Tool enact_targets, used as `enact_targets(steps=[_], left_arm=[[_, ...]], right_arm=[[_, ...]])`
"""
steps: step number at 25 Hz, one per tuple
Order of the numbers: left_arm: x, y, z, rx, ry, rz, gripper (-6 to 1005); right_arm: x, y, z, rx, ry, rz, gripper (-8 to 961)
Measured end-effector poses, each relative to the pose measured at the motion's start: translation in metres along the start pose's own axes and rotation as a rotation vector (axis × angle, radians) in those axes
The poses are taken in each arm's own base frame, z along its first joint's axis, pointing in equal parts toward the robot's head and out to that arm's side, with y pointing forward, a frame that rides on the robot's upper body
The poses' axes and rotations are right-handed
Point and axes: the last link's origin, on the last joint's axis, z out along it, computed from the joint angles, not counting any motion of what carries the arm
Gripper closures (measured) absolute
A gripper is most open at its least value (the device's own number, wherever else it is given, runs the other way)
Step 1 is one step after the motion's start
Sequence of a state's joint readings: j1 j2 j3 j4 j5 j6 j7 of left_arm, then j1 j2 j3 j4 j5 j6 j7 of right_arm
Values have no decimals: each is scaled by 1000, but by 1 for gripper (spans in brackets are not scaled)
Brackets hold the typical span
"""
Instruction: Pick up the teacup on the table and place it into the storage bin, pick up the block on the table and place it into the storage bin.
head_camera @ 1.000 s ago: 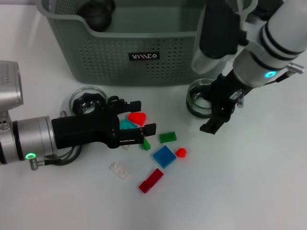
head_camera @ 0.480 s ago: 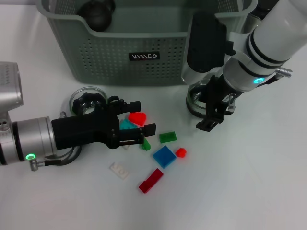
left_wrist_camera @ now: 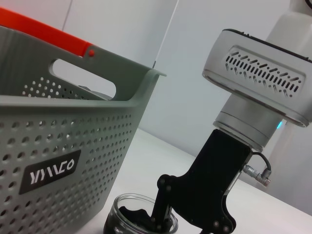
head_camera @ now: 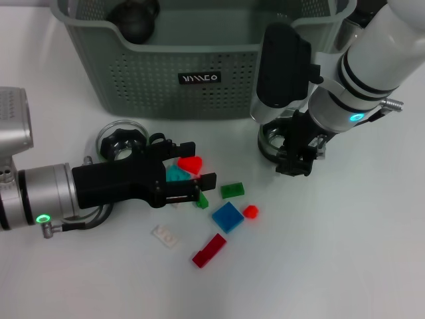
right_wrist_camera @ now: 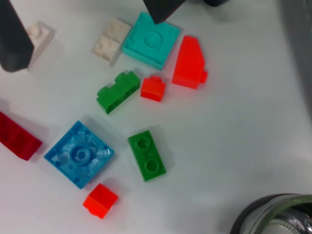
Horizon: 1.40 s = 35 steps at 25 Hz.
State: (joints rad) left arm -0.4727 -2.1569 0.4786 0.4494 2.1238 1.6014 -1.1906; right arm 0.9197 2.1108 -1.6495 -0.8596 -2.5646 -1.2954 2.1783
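Note:
A clear glass teacup (head_camera: pixel 271 141) stands on the white table just in front of the storage bin (head_camera: pixel 199 56), a grey-green perforated basket. My right gripper (head_camera: pixel 294 163) hangs over the cup's near rim; in the left wrist view its black fingers (left_wrist_camera: pixel 163 209) straddle the teacup (left_wrist_camera: pixel 131 217) wall, open. Several blocks lie in a loose group: a red wedge (head_camera: pixel 190 163), a teal plate (head_camera: pixel 176 174), a green brick (head_camera: pixel 232 191) and a blue plate (head_camera: pixel 227 216). My left gripper (head_camera: pixel 198 163) reaches in low from the left, open above the red wedge and teal plate.
A second glass cup (head_camera: pixel 118 139) sits beside the left gripper's body. A dark round object (head_camera: pixel 133 20) lies inside the bin. More blocks lie nearer me: a small red cube (head_camera: pixel 250 212), a dark red brick (head_camera: pixel 209 250) and a white piece (head_camera: pixel 164 235).
My right gripper has swung in toward the teacup and dropped lower onto its rim. The left arm and the blocks have stayed put.

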Motion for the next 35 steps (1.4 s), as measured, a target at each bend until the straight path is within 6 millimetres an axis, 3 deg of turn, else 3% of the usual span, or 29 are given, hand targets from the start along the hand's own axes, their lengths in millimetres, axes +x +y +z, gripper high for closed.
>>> enact_targets(steps=[6, 12, 16, 22, 29, 30, 32, 33, 35], left_arm=[[-1, 0, 0, 1, -1, -1, 156], [-1, 1, -1, 0, 0, -2, 156], [-1, 1, -2, -3, 2, -3, 156], [-3, 2, -4, 0, 2, -7, 157], [-3, 2, -5, 4, 7, -8, 157], [-3, 2, -5, 3, 7, -7, 157], [-1, 1, -4, 1, 8, -5, 157], [-1, 1, -4, 1, 8, -5, 157], [0, 1, -4, 0, 8, -6, 157]], right_arm=[[-2, 2, -2, -19, -13, 29, 766], [-1, 2, -4, -26, -9, 34, 904], [-4, 3, -18, -47, -26, 32, 905], [-15, 3, -77, -68, -152, 36, 906], [-40, -4, -167, -109, -502, 35, 906], [-43, -14, -193, -98, -621, 55, 906], [-43, -27, -211, -58, -709, 101, 906], [-43, -27, -211, -58, -709, 101, 906], [-45, -50, -223, 46, -772, 188, 905]])
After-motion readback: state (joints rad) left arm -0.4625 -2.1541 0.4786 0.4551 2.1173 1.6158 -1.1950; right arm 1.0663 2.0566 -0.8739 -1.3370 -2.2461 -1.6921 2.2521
